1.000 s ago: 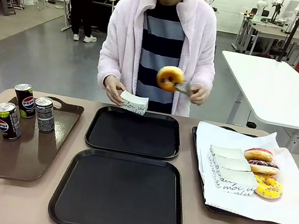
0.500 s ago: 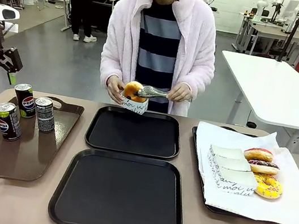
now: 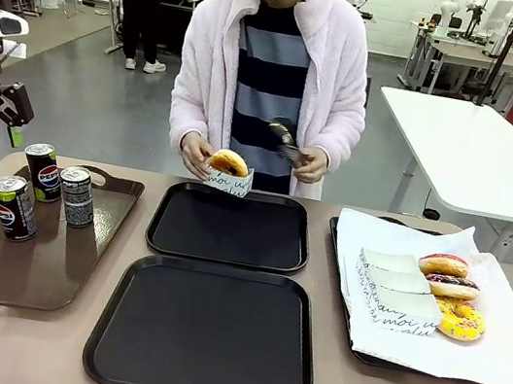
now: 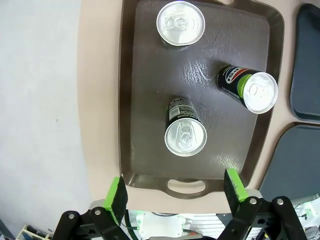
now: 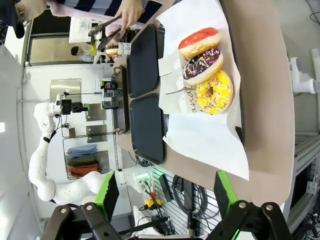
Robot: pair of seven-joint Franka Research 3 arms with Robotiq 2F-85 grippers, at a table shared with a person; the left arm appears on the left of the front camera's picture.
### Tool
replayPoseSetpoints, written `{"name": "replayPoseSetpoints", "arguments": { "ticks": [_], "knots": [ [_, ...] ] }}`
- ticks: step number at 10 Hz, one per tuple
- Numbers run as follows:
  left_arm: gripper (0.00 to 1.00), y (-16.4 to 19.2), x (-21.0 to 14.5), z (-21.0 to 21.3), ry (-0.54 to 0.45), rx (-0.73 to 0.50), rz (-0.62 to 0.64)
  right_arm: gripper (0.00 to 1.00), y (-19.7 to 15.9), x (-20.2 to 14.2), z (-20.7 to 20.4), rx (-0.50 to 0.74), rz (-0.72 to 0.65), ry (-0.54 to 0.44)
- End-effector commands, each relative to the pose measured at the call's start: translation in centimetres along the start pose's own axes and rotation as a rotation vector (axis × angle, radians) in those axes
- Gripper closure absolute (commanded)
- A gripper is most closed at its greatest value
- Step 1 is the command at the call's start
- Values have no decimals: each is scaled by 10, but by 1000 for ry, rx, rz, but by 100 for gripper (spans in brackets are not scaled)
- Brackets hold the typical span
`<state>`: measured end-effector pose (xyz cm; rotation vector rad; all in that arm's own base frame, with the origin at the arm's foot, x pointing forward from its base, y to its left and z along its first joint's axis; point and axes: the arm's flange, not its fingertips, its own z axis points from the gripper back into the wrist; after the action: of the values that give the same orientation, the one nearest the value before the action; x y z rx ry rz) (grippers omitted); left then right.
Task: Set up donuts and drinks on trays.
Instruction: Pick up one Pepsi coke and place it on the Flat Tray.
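Person's hand (image 3: 195,153) is holding a donut (image 3: 229,162) in its paper holder (image 3: 227,183).
Left gripper (image 4: 175,189) is hanging wide open, empty, Pepsi cans (image 4: 185,136) at 12 o'clock; right gripper (image 5: 165,192) is gaping empty too.

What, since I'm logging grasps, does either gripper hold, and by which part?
Nothing: the left gripper, off to the side of the cans, and the right gripper are both open and empty.

My front feed is bright and evenly lit from overhead, with only short, soft shadows beside the cans (image 3: 76,195) and a dull sheen on the black trays (image 3: 203,333). On my left wrist feed a white glare patch sits mid-frame on the brown tray (image 4: 145,75), whose edges bow with the wide lens. On the right wrist feed the white paper (image 5: 200,140) nearly blows out.
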<state>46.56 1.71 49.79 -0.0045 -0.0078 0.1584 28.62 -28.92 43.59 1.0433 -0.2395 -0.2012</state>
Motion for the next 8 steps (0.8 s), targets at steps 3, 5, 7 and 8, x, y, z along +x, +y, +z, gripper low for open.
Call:
{"name": "replayPoseSetpoints", "arguments": {
  "ticks": [3,5,7,8],
  "knots": [
    [0,-14,-20,-32,-153,63,3,0,0,0,1,8,3,0],
    [0,-20,-23,-48,-150,94,-6,0,0,0,1,8,3,0],
    [0,-26,-29,-60,-156,92,-18,0,0,0,1,8,3,0],
    [0,-25,-29,-65,-171,73,-13,0,0,0,1,8,3,0]
  ]
}}
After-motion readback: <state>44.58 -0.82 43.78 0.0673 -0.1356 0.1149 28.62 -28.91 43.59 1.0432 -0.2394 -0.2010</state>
